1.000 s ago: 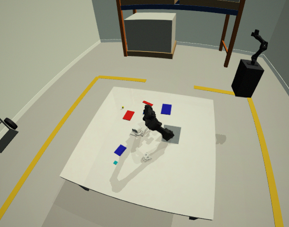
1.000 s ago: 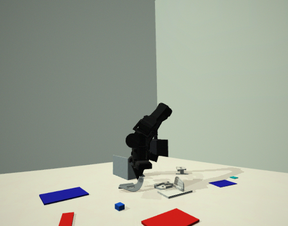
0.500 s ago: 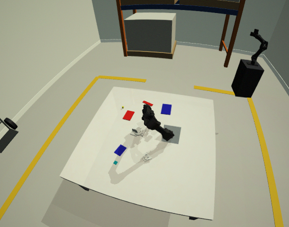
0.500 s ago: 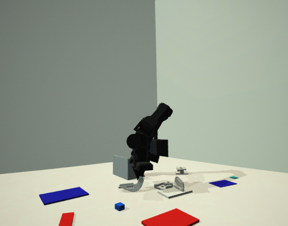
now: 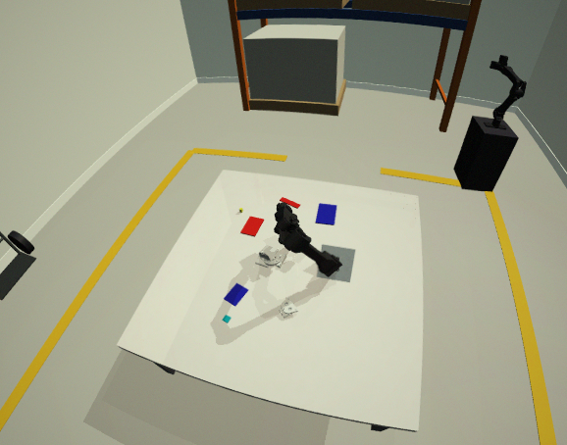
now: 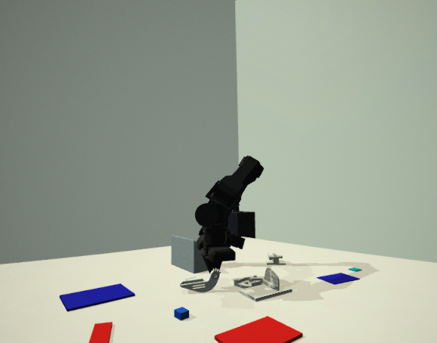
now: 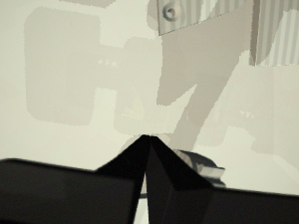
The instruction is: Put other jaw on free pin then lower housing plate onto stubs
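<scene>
The black tool (image 6: 213,269) (image 7: 148,142) is clenched on nothing, low beside the loose grey toothed jaw (image 6: 206,283) on the table (image 6: 149,325) (image 5: 360,353), probably to nudge it toward the ribbed grey metal base (image 6: 263,292) (image 5: 271,264) and its free pin.

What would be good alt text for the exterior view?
A black robot arm's closed gripper reaches down at the toothed end of a loose gray jaw on a pale table. To the right sits a gray base assembly; a blue cube and flat red and blue pieces lie nearer.
</scene>
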{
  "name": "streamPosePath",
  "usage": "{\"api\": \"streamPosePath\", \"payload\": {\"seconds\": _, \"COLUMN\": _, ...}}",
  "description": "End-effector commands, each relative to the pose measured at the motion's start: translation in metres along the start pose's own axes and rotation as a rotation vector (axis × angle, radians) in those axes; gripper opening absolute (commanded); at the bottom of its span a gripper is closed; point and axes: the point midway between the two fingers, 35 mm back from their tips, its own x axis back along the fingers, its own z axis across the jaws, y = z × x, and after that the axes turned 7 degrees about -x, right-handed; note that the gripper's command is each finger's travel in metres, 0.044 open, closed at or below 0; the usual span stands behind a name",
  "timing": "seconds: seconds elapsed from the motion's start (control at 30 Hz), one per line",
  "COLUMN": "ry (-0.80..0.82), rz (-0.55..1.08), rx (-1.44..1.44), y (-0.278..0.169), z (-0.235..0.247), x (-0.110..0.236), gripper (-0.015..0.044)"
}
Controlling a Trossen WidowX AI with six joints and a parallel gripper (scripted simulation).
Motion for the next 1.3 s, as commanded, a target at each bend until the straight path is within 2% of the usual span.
{"api": "streamPosePath", "payload": {"seconds": 0.0, "ry": 0.000, "rz": -0.004, "rx": -0.006, "y": 0.001, "z": -0.008, "x": 0.000, "gripper": 0.0000}}
{"api": "streamPosePath", "payload": {"seconds": 0.53, "ry": -0.001, "rz": -0.004, "rx": -0.005, "y": 0.003, "z": -0.024, "x": 0.003, "gripper": 0.0000}}
{"api": "streamPosePath", "payload": {"seconds": 0.7, "ry": 0.000, "rz": 0.002, "rx": -0.001, "y": 0.002, "z": -0.019, "x": 0.058, "gripper": 0.0000}}
{"api": "streamPosePath", "payload": {"seconds": 0.83, "ry": 0.000, "rz": 0.002, "rx": -0.001, "y": 0.002, "z": -0.018, "x": 0.060, "gripper": 0.0000}}
{"api": "streamPosePath", "payload": {"seconds": 0.87, "ry": -0.007, "rz": -0.004, "rx": -0.011, "y": 0.001, "z": -0.020, "x": 0.052, "gripper": 0.0026}}
{"api": "streamPosePath", "payload": {"seconds": 1.27, "ry": -0.007, "rz": -0.004, "rx": -0.011, "y": 0.001, "z": -0.020, "x": 0.052, "gripper": 0.0341}}
